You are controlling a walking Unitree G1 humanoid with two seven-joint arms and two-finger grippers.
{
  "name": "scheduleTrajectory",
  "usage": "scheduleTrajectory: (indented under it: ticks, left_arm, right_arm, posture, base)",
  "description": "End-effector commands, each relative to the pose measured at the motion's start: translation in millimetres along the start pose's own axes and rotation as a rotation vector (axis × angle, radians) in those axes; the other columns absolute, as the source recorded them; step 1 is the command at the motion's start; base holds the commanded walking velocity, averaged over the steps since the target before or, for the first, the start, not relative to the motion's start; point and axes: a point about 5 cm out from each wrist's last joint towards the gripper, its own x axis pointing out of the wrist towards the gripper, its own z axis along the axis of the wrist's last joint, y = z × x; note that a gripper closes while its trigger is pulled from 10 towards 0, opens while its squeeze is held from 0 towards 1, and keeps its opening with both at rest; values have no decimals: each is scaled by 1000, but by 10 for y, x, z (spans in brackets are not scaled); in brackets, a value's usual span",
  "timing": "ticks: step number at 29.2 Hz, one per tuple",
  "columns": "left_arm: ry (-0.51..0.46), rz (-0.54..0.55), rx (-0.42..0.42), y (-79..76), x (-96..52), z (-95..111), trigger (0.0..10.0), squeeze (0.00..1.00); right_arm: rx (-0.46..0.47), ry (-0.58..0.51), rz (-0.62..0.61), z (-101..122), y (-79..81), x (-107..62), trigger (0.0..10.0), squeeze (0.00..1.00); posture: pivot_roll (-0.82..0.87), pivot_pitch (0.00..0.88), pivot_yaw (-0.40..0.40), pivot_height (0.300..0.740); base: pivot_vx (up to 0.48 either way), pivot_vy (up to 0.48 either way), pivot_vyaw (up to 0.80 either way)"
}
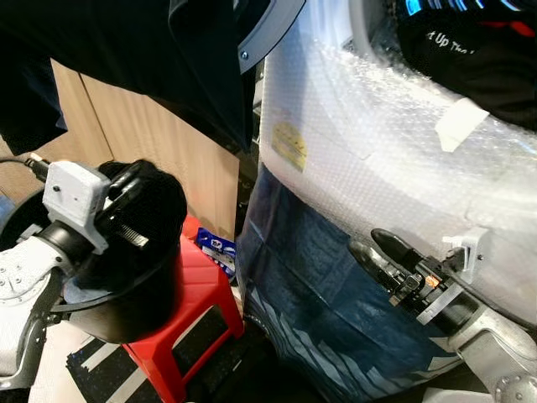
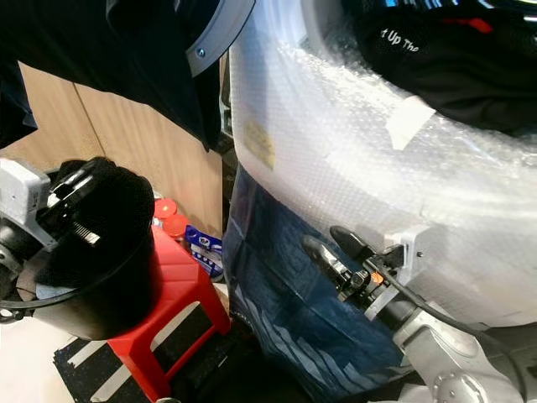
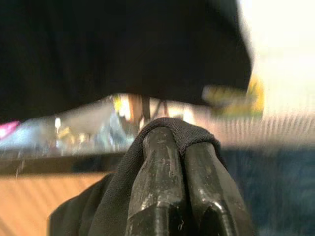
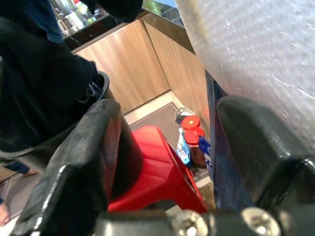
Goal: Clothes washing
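In the head views, one black bucket [image 1: 126, 277] is seen on one red stool [image 1: 189, 311] at 8 o'clock. The left gripper [image 3: 182, 142] is pinched closed on a dark garment [image 1: 143, 197] just over the bucket. One washer [image 1: 377, 151], wrapped in bubble film, fills 2 o'clock; more black clothes [image 1: 470, 50] lie in its drum mouth.

In the left wrist view, cloth is clamped between the fingers [image 3: 157, 167].

In the right wrist view, the right gripper [image 4: 167, 147] is spread open, empty, beside the washer.

Loading appears under way; next, the garment would need lifting to the drum. Two red-capped bottles [image 4: 189, 125] stand behind the stool.
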Motion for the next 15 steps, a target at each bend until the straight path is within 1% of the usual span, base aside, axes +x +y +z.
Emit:
scheduleTrajectory:
  ticks: [1,3,5,6,7,8,10,11,13,15]
  left_arm:
    - [-112,-27,32,-66,86,281,10000,0]
    - [-166,-29,43,-62,161,398,10000,0]
    - [-191,-28,28,-66,201,439,10000,0]
    - [-217,-56,28,-113,272,492,10000,0]
    - [-217,-56,28,-113,272,492,10000,0]
    - [-236,-79,21,-161,336,524,10000,0]
    - [-257,-84,-10,-204,434,558,10000,0]
    - [-272,-95,-35,-246,508,590,10000,0]
    - [-275,-116,-55,-282,556,609,10000,0]
    - [-301,-124,-74,-322,657,650,10000,0]
  right_arm:
    - [-24,-27,32,35,2,83,10000,0]
    - [-27,-35,55,27,4,171,10000,0]
    - [-30,-38,64,24,-2,208,10000,0]
    - [-35,-45,67,23,-30,261,10000,0]
    - [-35,-45,67,23,-30,261,10000,0]
    - [-38,-53,65,24,-57,301,10000,0]
    - [-36,-63,66,29,-75,337,10000,0]
    - [-36,-68,70,27,-86,364,10000,0]
    - [-39,-74,76,13,-103,393,10000,0]
    - [-34,-80,73,-22,-125,424,10000,0]
  posture:
    - [34,64,-132,740]
    - [45,39,-135,740]
    - [48,33,-135,740]
    - [55,10,-136,740]
    - [55,10,-136,740]
    - [60,0,-133,740]
    - [62,0,-129,740]
    - [63,0,-124,740]
    - [65,0,-119,740]
    - [71,0,-109,740]
  base:
    - [0,0,0]
    - [0,0,0]
    - [0,0,0]
    - [0,0,0]
    - [0,0,0]
    - [0,0,0]
    - [0,0,0]
    - [0,0,0]
    - [0,0,0]
    - [0,0,0]
